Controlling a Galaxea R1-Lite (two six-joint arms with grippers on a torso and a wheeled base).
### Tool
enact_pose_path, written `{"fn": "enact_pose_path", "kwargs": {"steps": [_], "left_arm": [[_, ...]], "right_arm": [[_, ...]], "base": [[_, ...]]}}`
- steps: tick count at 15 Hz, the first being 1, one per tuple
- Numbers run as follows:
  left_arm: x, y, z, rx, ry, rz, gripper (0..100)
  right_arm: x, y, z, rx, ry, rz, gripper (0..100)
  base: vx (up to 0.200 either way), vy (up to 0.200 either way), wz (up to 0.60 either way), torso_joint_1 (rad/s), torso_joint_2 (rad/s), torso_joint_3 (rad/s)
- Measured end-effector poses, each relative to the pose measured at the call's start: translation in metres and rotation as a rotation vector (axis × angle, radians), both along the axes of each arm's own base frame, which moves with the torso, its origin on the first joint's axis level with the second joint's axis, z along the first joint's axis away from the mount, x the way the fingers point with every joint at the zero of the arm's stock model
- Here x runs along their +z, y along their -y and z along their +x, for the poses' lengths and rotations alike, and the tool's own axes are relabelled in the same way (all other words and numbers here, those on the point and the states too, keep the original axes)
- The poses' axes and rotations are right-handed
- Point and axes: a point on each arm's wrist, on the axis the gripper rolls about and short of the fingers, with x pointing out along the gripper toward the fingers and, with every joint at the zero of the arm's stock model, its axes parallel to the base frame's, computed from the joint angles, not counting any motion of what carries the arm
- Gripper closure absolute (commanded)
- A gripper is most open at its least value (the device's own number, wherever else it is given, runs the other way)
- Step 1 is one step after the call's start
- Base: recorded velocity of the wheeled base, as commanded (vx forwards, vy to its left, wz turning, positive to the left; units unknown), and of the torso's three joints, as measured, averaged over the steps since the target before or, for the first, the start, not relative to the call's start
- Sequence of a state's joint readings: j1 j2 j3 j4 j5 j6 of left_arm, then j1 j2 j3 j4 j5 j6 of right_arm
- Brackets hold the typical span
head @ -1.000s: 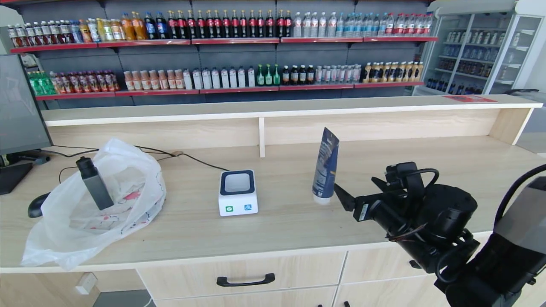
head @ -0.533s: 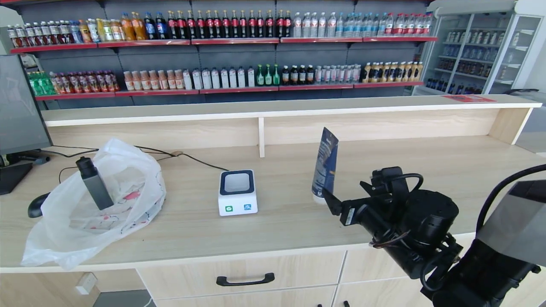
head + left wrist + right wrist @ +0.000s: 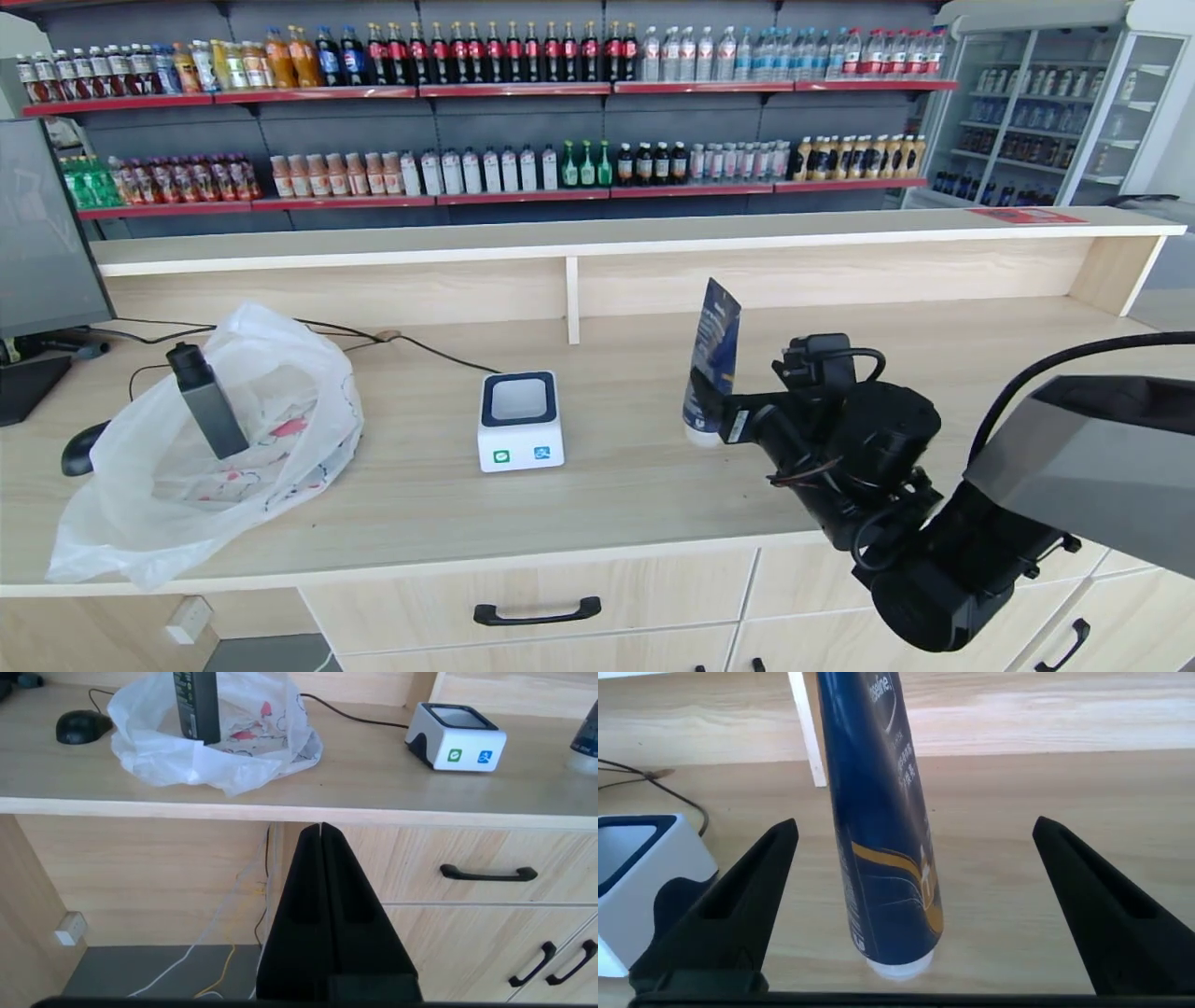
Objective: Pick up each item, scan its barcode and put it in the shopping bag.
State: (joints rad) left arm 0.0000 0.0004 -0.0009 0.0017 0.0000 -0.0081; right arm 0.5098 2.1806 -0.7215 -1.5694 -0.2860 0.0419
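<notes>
The tube (image 3: 711, 359) stands cap-down on the tabletop (image 3: 616, 485), right of the scanner (image 3: 521, 420) — long axis near upright, crimped end up, tilted a little. The right gripper (image 3: 915, 831) straddles it with jaws wide apart. One finger landing first could topple it — the foot is narrow.
</notes>
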Motion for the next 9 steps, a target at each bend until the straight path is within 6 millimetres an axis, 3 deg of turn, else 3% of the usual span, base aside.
{"fn": "enact_pose_path", "kwargs": {"steps": [9], "left_arm": [[0.0,0.0,0.0,0.0,0.002,-0.003,100]], "right_arm": [[-0.01,-0.008,0.032,-0.016,0.046,0.008,0]], "base": [[0.0,0.0,0.0,0.0,0.0,0.0]]}}
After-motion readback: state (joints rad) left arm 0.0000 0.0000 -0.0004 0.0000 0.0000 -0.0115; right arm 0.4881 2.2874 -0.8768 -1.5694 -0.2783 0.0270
